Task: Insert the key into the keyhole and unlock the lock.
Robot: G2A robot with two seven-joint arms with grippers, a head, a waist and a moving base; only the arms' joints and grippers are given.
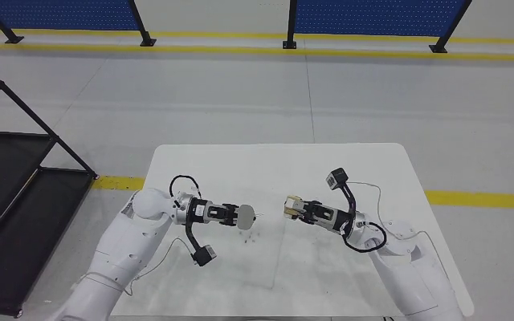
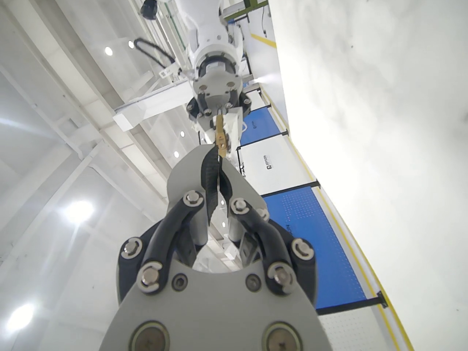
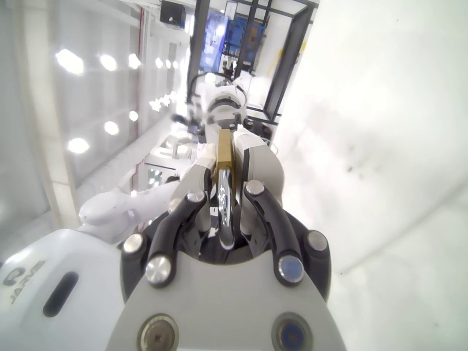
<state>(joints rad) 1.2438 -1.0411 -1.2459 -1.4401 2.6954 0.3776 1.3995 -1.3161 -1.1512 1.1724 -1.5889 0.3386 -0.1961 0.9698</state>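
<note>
Lock (image 1: pixel 293 207) right of left claw (image 1: pixel 250 215)

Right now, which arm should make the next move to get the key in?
Left: the left tool pinches the key, aimed at the lock; the right tool only holds that lock, a gap away.

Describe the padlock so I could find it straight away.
Start at the white table, then find the right gripper hovering over its middle. Clamped in it is the lock: a brass block with a shiny silver shackle running back toward the wrist. That metal gleam sets it apart from the white and black gripper parts around it.
</note>
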